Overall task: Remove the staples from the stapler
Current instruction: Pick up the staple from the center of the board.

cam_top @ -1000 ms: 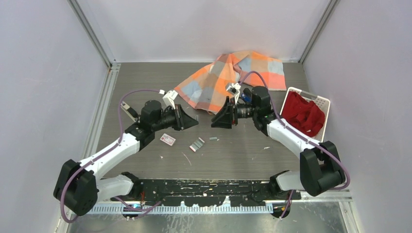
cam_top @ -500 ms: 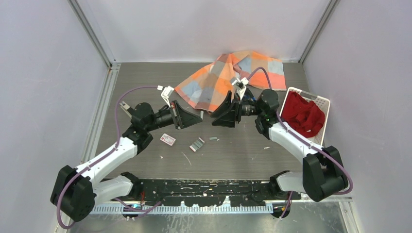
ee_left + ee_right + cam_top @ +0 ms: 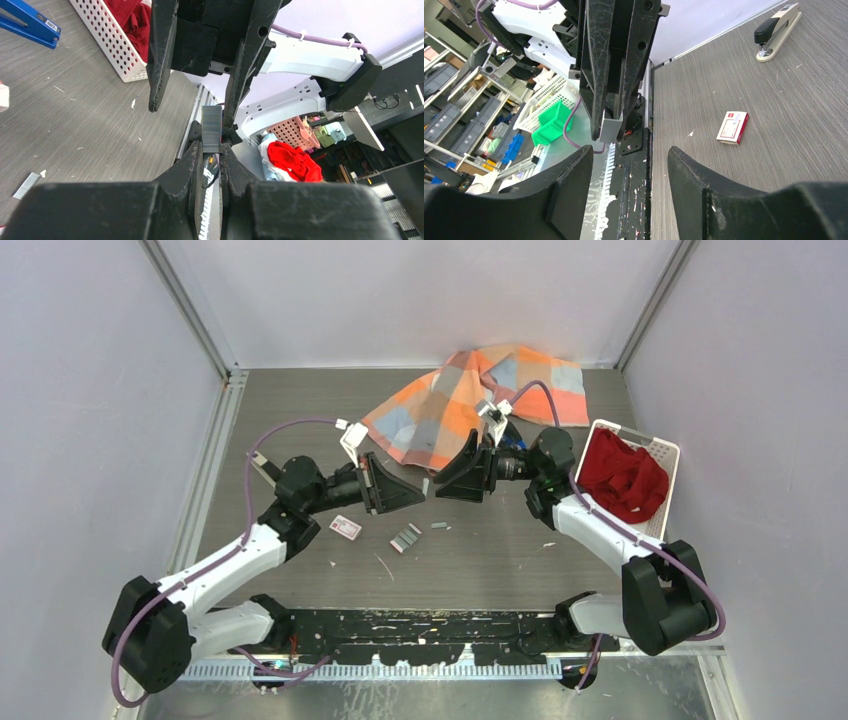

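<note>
Since a second before, the left arm had pushed further right and the right gripper [image 3: 191,113] had spread its jaws wider, so the two met nose to nose above the desk [image 3: 300,410]. The left gripper [image 3: 212,150] stayed pinched on a short strip of staples [image 3: 211,127]. Its free end stood at the mouth of the open right jaws, just beside one finger. This looked like a handover of a strip already out of the blue stapler [image 3: 31,25]. From the left, a black stapler [image 3: 262,468], a white-and-red packet [image 3: 346,527] and loose strips [image 3: 405,537] lay on the desk, none of them in the way. The blue stapler lay apart, near the white basket [image 3: 668,449].
</note>
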You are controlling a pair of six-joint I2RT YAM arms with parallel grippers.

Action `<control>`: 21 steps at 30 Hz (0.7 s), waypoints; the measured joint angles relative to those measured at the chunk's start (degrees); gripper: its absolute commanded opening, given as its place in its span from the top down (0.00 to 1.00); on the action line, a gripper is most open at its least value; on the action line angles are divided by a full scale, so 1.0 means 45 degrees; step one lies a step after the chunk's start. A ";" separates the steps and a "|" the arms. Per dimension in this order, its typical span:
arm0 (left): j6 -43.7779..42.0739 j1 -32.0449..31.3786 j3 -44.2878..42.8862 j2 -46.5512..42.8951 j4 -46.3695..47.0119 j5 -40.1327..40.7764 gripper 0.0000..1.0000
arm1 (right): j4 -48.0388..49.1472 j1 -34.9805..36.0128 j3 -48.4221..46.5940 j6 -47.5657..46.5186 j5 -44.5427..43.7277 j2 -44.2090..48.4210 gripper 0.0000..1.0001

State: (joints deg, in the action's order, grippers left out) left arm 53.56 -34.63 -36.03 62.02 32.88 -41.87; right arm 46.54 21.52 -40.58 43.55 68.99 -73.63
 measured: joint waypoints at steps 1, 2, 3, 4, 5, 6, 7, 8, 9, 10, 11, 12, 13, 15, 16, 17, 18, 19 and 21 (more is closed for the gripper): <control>0.0000 -0.0058 0.0000 0.0053 0.0029 0.0000 0.93 | 0.0010 0.0000 0.0000 0.0010 -0.0010 0.0000 0.39; -0.0005 -0.0126 -0.0010 0.0136 0.0063 0.0000 0.94 | 0.0024 0.0000 0.0000 0.0029 -0.0024 0.0000 0.40; -0.0005 -0.0170 -0.0015 0.0204 0.0068 0.0000 0.94 | 0.0034 0.0000 0.0000 0.0034 -0.0034 0.0000 0.40; -0.0010 -0.0228 -0.0015 0.0277 0.0068 0.0005 0.94 | 0.0034 0.0010 0.0000 0.0034 -0.0039 0.0000 0.40; -0.0015 -0.0296 -0.0015 0.0369 0.0068 0.0005 0.94 | 0.0034 0.0029 0.0000 0.0039 -0.0049 0.0000 0.41; -0.0024 -0.0355 -0.0015 0.0447 0.0068 0.0005 0.94 | 0.0034 0.0029 0.0005 0.0039 -0.0068 0.0000 0.41; -0.0034 -0.0398 -0.0015 0.0505 0.0063 0.0005 0.94 | 0.0034 0.0034 0.0010 0.0039 -0.0078 0.0000 0.42; -0.0039 -0.0432 -0.0015 0.0559 0.0063 0.0005 0.94 | 0.0034 0.0034 0.0010 0.0039 -0.0083 0.0000 0.42; -0.0044 -0.0471 -0.0015 0.0588 0.0068 0.0005 0.94 | 0.0034 0.0039 0.0010 0.0039 -0.0087 0.0000 0.43; -0.0049 -0.0481 -0.0015 0.0612 0.0068 0.0005 0.94 | 0.0039 0.0039 0.0015 0.0044 -0.0092 0.0000 0.44; -0.0053 -0.0486 -0.0015 0.0627 0.0068 0.0005 0.94 | 0.0039 0.0049 0.0019 0.0044 -0.0092 0.0000 0.44; -0.0053 -0.0495 -0.0015 0.0641 0.0068 0.0005 0.94 | 0.0039 0.0063 0.0024 0.0039 -0.0102 0.0000 0.46; -0.0058 -0.0515 -0.0015 0.0651 0.0068 0.0005 0.94 | 0.0039 0.0087 0.0029 0.0044 -0.0121 0.0000 0.47; -0.0087 -0.0544 -0.0015 0.0695 0.0068 0.0010 0.94 | 0.0039 0.0121 0.0049 0.0044 -0.0131 0.0000 0.48; -0.0097 -0.0549 -0.0015 0.0714 0.0068 0.0010 0.94 | 0.0039 0.0146 0.0068 0.0044 -0.0131 0.0000 0.49; -0.0102 -0.0554 -0.0015 0.0743 0.0068 0.0010 0.94 | 0.0039 0.0170 0.0073 0.0044 -0.0131 0.0000 0.50; -0.0107 -0.0554 -0.0015 0.0767 0.0068 0.0010 0.94 | 0.0039 0.0194 0.0078 0.0044 -0.0136 0.0000 0.51; -0.0121 -0.0554 -0.0015 0.0797 0.0068 0.0010 0.94 | 0.0039 0.0209 0.0078 0.0044 -0.0131 0.0000 0.51; -0.0155 -0.0559 -0.0015 0.0845 0.0068 0.0015 0.94 | 0.0034 0.0248 0.0078 0.0039 -0.0131 0.0000 0.53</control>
State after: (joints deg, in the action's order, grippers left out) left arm 52.86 -37.15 -36.10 65.82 33.19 -41.80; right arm 46.70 22.63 -40.23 43.72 68.40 -73.63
